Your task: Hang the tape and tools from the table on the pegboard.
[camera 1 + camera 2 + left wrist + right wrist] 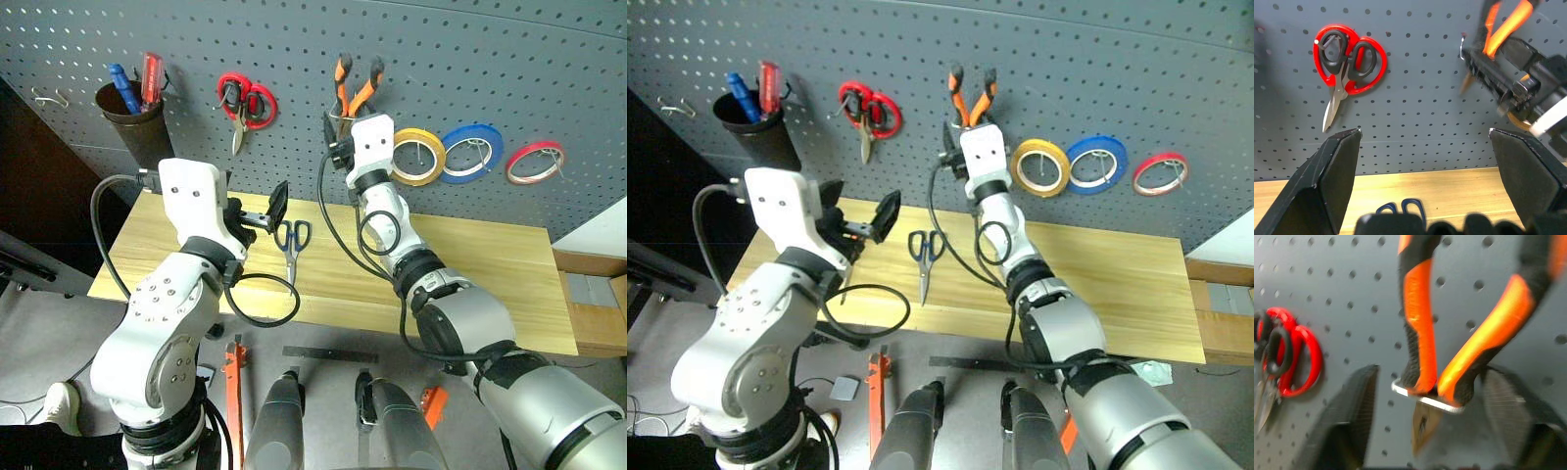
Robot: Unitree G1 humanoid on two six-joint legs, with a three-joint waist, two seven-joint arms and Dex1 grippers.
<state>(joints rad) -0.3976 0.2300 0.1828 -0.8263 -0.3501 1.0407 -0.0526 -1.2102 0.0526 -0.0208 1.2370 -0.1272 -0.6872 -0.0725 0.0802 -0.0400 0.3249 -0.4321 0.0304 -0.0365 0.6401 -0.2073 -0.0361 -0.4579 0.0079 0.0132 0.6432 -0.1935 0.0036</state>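
Spread right pincer (1425,421) flanks the pliers (1449,333) hanging in a pegboard (1327,274) hook, untouched.

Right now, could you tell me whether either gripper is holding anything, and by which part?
Nothing is held. The right gripper stands open around the pliers, which hang on a pegboard hook. The left gripper is open and empty.

Right arm stretched forward, right gripper (1425,421) parted, left gripper (1425,181) raised, spread wide
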